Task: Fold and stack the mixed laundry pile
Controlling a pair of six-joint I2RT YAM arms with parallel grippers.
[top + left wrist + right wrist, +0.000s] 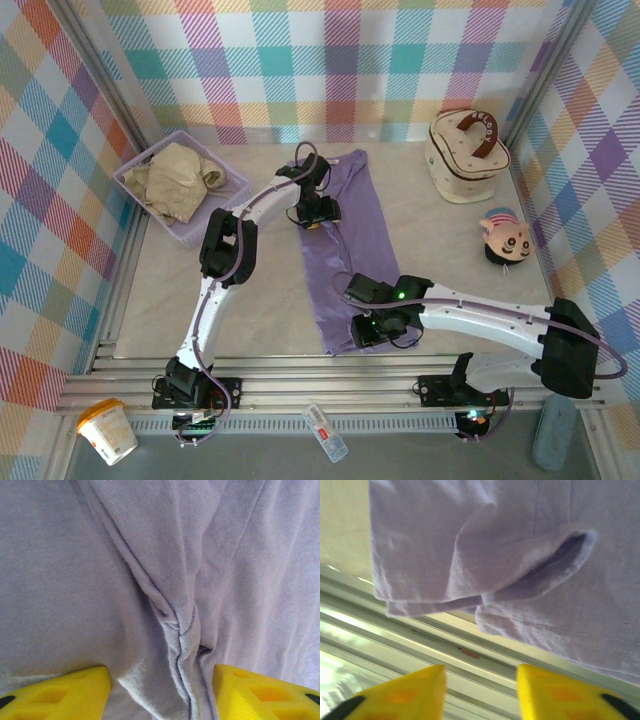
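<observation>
On the table, top view: lavender T-shirt [355, 225], folded into a long strip, lying flat. The left gripper [318, 218] sits on the strip's far left edge and the right gripper [378, 335] on its near end. A beige garment [180, 178] lies in the lavender basket [190, 238], well to the left of both grippers.

Left wrist view: yellow fingers [60, 692] are spread apart and released. A raised ridge of the T-shirt [150, 555] runs from beyond the tips into the gap between them, with flat purple cloth on either side.

Right wrist view: yellow fingers [570, 695] are parted, with nothing between them. The T-shirt's doubled hem [520, 555] lies just beyond the tips, and the metal table rail [420, 645] crosses directly under the gap.
</observation>
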